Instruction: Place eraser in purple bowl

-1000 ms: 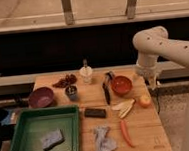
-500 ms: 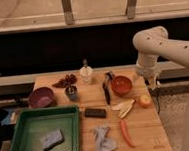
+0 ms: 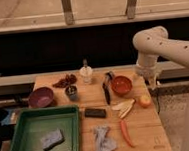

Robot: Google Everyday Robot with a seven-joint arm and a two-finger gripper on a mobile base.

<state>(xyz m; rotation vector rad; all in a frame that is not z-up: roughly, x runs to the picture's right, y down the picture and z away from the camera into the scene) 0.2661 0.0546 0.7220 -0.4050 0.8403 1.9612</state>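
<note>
Nothing has moved since 1 s ago; gripper [image 3: 150, 80] hangs at the table's [image 3: 143, 130] 3 o'clock edge, jaws wide apart, holding nothing. Eraser [image 3: 95, 112] lies flat near table centre, untouched; purple bowl [image 3: 34, 102] sits at its 10 o'clock, near the left edge, empty. Risks: reach from the eraser's 2 o'clock crosses the orange bowl [image 3: 122, 85] and knife [image 3: 106, 89], so a low arm could knock either; eraser is thin and flat, so fingers may skid on the wood or pinch too shallow and drop it in transit; cup [image 3: 71, 93] stands between eraser and purple bowl, easy to clip; 2 bowls of similar size, wrong 1 nearer the gripper; green tray [image 3: 41, 114] rim just beside the eraser crowds the grasp.
</note>
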